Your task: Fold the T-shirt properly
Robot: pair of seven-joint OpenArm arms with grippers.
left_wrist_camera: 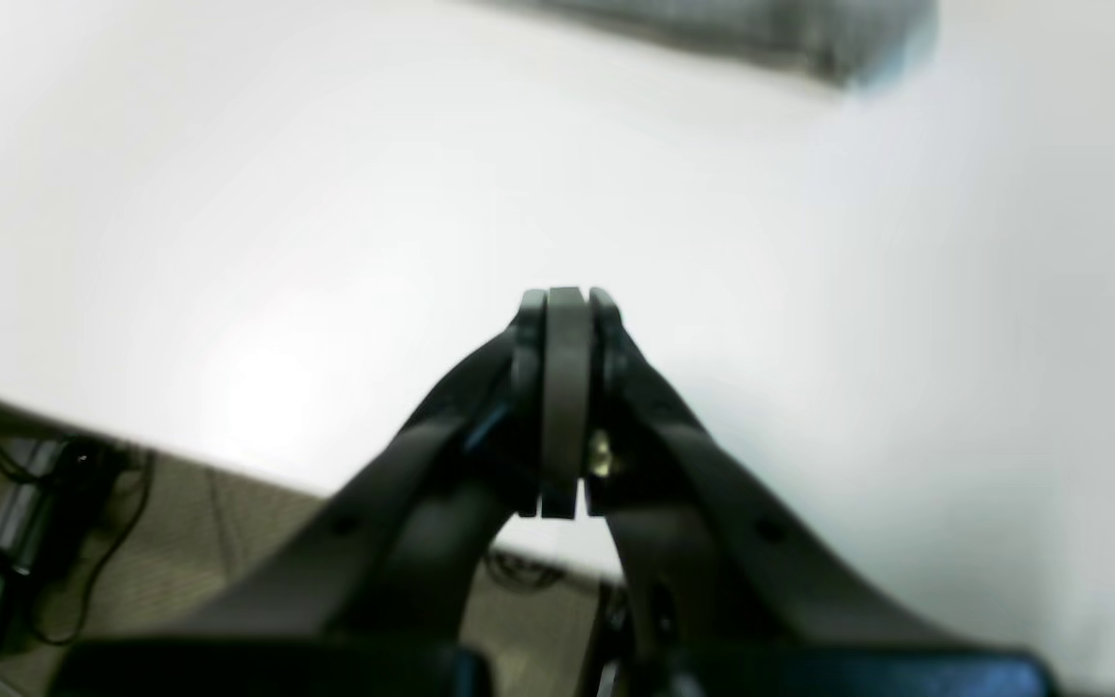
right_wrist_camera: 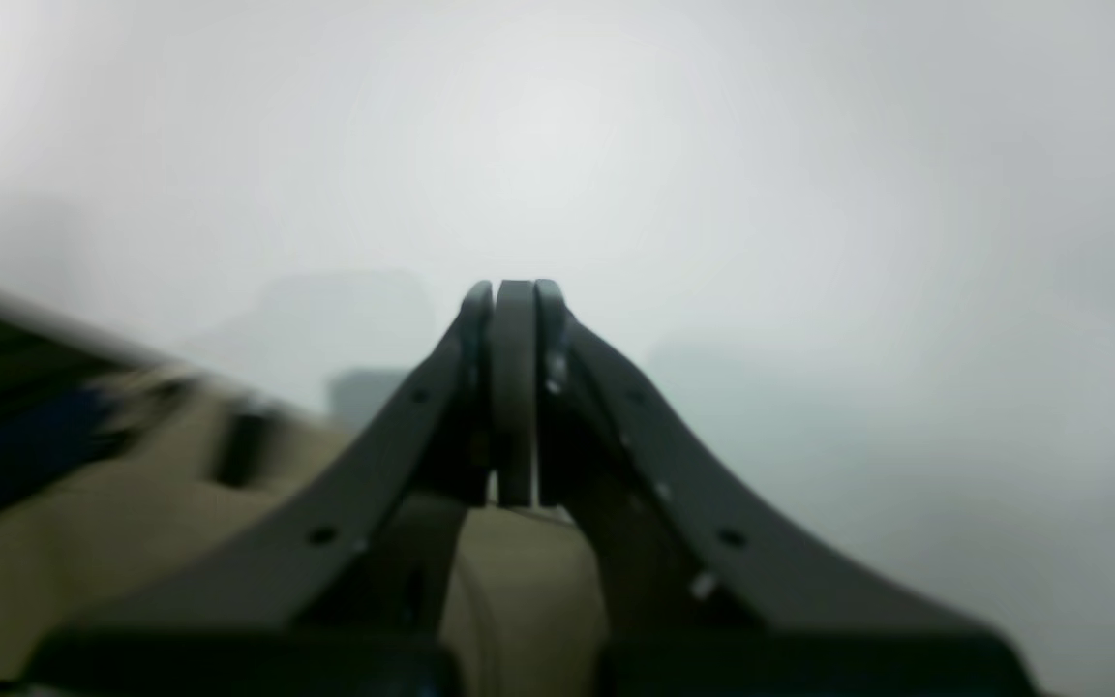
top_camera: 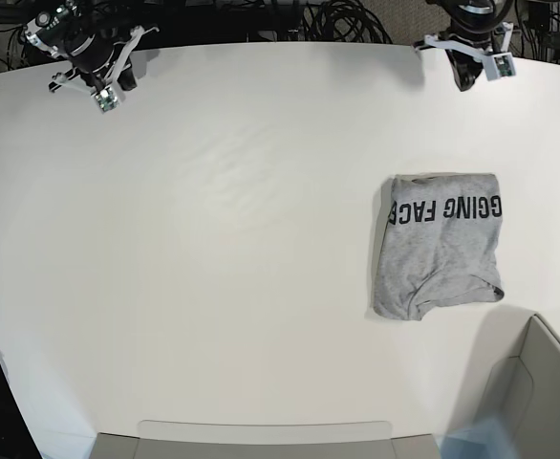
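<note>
Our left gripper (left_wrist_camera: 567,300) has its jaws pressed fully together and grips nothing; our right gripper (right_wrist_camera: 515,290) is the same, closed and empty. Both hover near the table's (top_camera: 213,239) far edge. The T-shirt (top_camera: 438,246) lies well ahead of the left gripper, far across from the right one, as a compact grey rectangle with black lettering showing along one band. We judge the fold nearly complete; any finishing touch should flatten the slightly uneven lower edge without dragging the layers apart.
</note>
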